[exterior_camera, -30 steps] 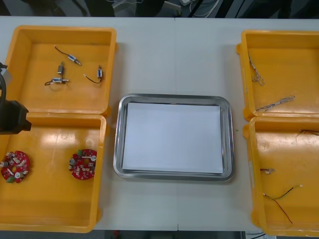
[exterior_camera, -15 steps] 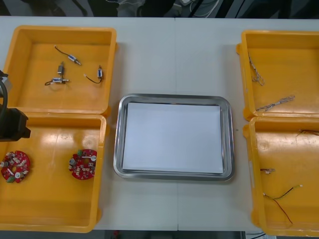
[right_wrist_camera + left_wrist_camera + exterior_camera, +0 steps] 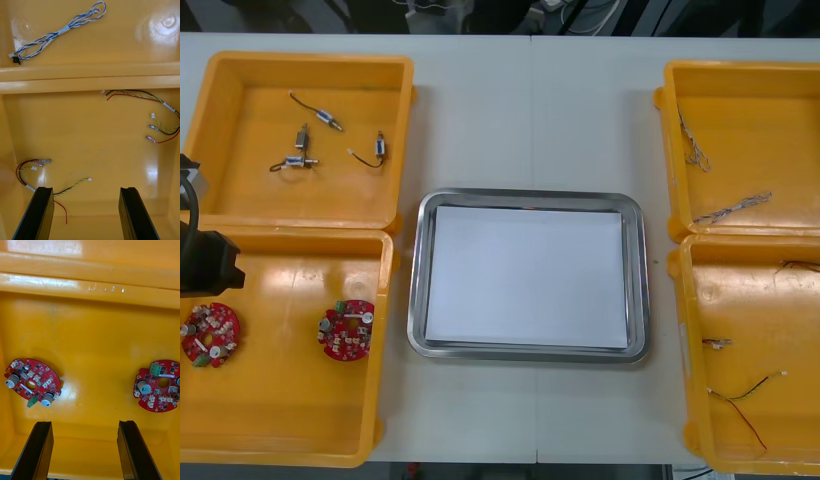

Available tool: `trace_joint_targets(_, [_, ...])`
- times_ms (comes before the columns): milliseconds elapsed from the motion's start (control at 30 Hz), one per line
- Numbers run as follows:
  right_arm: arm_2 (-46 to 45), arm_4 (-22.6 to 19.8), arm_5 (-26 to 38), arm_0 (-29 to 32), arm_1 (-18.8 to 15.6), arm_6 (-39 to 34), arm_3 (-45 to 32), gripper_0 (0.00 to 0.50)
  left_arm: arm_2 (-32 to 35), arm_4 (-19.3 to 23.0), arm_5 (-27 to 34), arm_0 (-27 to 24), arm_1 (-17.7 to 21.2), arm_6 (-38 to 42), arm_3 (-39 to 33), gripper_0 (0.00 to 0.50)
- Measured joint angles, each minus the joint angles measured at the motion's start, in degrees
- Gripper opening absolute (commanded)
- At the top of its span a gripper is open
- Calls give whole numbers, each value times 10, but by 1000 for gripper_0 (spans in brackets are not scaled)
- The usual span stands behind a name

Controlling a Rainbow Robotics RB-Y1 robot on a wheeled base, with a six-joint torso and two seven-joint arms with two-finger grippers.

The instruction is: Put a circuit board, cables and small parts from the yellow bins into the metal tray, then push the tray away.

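Closing now, my left gripper's spread fingers would pinch bare yellow bin floor between the two circuit boards, missing both.

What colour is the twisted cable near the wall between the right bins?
The twisted cable is blue and white, clearest in the right wrist view.

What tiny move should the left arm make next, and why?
Probably shift the left tool sideways over one circuit board. Its open fingers hang above the yellow bin's bare floor between it and the other board; the metal tray holds no parts yet.
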Motion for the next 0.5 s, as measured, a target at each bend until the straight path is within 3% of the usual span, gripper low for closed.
trace_joint_targets(200, [11,17,-5,14,22,-96,0,500,7,0,-45,43,3,-1,-14,500])
trace_joint_targets(500, [28,39,-37,39,60,-99,1,500,13,1,-138,114,30,-4,-16,500])
